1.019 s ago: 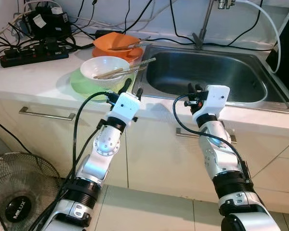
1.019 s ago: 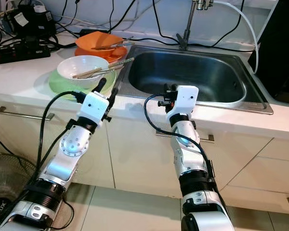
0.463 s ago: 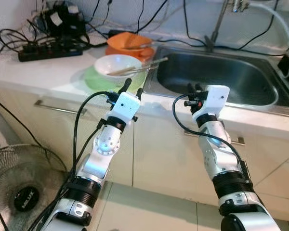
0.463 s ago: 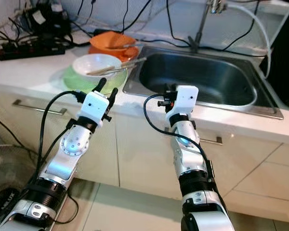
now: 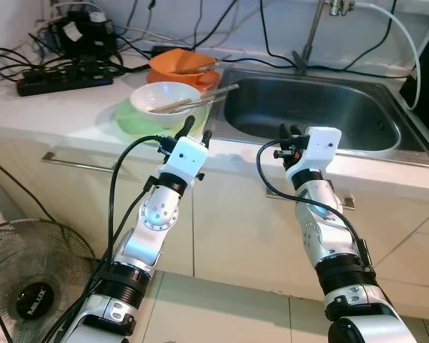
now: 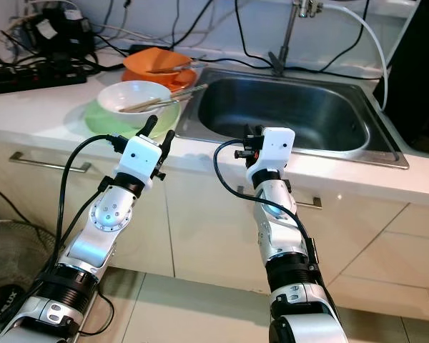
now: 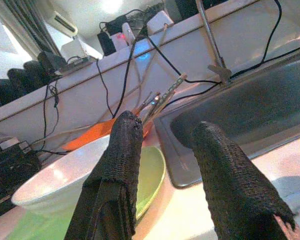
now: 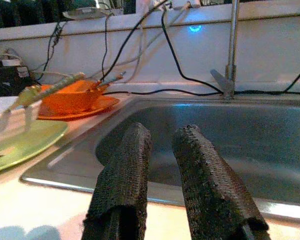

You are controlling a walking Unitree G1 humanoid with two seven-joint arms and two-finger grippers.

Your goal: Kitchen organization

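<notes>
A white bowl (image 5: 164, 96) with chopsticks (image 5: 200, 96) across it sits on a green plate (image 5: 132, 120) on the counter, left of the steel sink (image 5: 314, 107). Behind it an orange bowl (image 5: 179, 64) rests on an orange plate (image 5: 207, 77) and holds utensils. My left gripper (image 5: 198, 128) hovers open at the counter's front edge, just short of the green plate (image 7: 150, 170) and touching nothing. At the sink's front rim my right gripper (image 5: 289, 131) is raised, its fingers (image 8: 125, 165) nearly together and holding nothing.
A faucet (image 5: 311, 36) stands behind the sink. A power strip (image 5: 57, 75), chargers and tangled cables crowd the back left of the counter. Drawer handles (image 5: 79, 163) run below the edge. A floor fan (image 5: 28, 286) stands at lower left.
The whole view has shifted as the camera moved. Both arms keep the same raised pose, and the dishes have not moved.
</notes>
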